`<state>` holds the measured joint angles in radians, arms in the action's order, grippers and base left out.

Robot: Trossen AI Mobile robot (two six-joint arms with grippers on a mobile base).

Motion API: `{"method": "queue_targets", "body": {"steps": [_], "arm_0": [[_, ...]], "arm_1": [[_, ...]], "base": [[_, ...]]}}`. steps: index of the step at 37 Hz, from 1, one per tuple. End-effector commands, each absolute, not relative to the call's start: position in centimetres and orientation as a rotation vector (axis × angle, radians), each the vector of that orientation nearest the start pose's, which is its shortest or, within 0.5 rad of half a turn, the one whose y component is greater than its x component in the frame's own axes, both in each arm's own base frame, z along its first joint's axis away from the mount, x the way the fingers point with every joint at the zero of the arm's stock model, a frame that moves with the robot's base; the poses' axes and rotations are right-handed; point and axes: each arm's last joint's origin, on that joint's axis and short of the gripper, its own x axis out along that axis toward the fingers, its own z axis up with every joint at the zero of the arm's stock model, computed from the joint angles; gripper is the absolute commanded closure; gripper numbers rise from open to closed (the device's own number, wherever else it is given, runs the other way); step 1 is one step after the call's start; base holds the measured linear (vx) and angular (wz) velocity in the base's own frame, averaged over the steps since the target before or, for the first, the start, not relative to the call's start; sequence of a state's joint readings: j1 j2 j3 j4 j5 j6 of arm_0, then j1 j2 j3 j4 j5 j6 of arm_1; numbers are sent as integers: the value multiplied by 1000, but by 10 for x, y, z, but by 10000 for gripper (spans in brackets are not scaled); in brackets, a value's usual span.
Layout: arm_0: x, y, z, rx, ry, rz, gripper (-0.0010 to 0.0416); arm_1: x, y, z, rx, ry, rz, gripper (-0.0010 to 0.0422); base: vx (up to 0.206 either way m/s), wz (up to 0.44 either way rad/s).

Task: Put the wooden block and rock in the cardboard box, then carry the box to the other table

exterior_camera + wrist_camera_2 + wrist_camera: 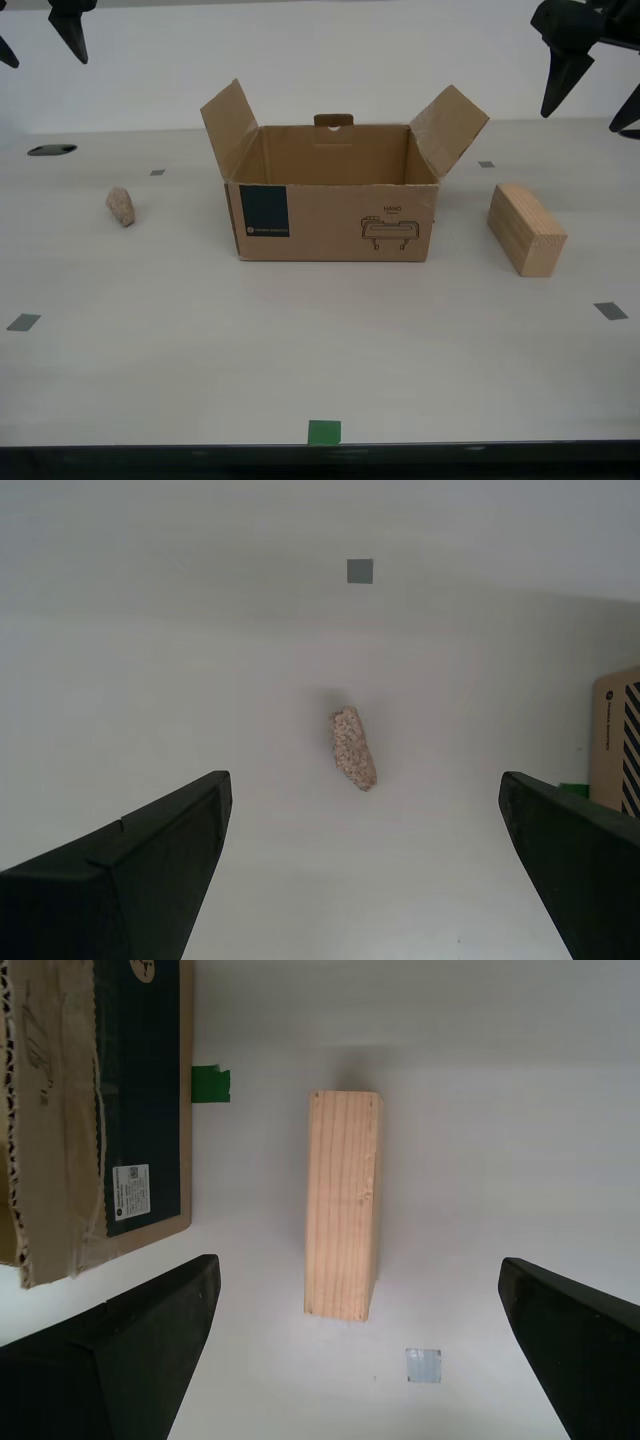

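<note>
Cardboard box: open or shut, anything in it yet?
Open. The cardboard box has its side flaps up, and what shows of its interior is bare. The rock and the wooden block lie outside it.

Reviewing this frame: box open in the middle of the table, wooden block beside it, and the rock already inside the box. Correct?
Not quite. The rock is not inside the cardboard box; it lies on the table, apart from the box toward the exterior view's left. The exterior view shows this. The box is open and the wooden block sits beside it.
</note>
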<state>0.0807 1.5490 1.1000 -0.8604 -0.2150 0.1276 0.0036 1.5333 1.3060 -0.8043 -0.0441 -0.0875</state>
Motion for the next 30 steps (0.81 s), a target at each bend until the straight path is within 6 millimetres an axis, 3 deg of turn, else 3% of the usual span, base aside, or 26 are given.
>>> {"method": "queue_targets", "body": {"steps": [1,19,30], "arm_0": [[290,32,213,193,1344,177,16],[313,52,159,130,1438,233,16],[317,62,145,111,1455,251,16]], "arm_1": [[312,3,288,-63,1025,94,46],[312,4,288,-65,1023,96,46],[312,4,288,-66,1023,97,46]], "base": [[0,0],[0,0],[0,0]]}}
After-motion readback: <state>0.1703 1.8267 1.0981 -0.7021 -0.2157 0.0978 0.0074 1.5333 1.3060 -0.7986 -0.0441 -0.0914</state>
